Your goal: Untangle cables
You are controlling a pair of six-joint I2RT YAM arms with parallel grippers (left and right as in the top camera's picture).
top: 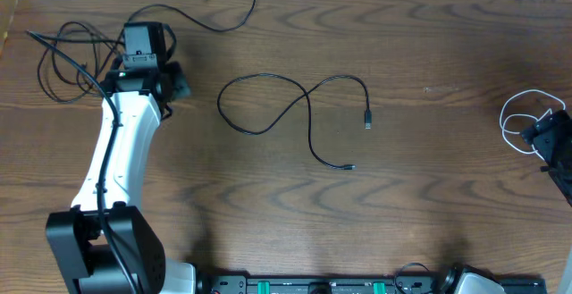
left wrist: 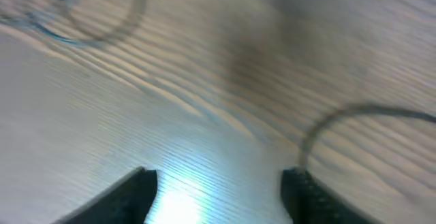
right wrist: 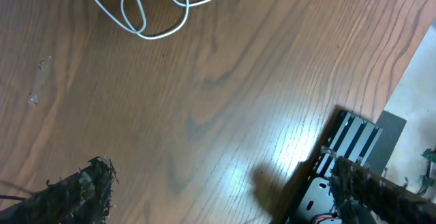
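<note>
Brown wood-grain worktop (top: 429, 196), no writing readable on it or on the cords; left wrist view is blurred.

- Centre black cable (top: 309, 106): thin, lies mid-worktop in one open loop that crosses itself once. Both small plug ends (top: 367, 120) lie free on the right side, and it sits well apart from the other cords.
- Top black cable (top: 254, 1): thin, curves along the far edge, one end running in beside the left arm's head.
- Left black bundle (top: 63, 57): several overlapping loops at the far left; can't tell how many cords.
- White cable (right wrist: 155, 36): short, thin, looped over itself at the right edge of the worktop, just beside the right gripper (right wrist: 221, 176).
- Left gripper (left wrist: 219, 183): fingers apart, bare wood between, black cord arcs on either side.
- Right gripper: fingers spread wide, holding nothing.
</note>
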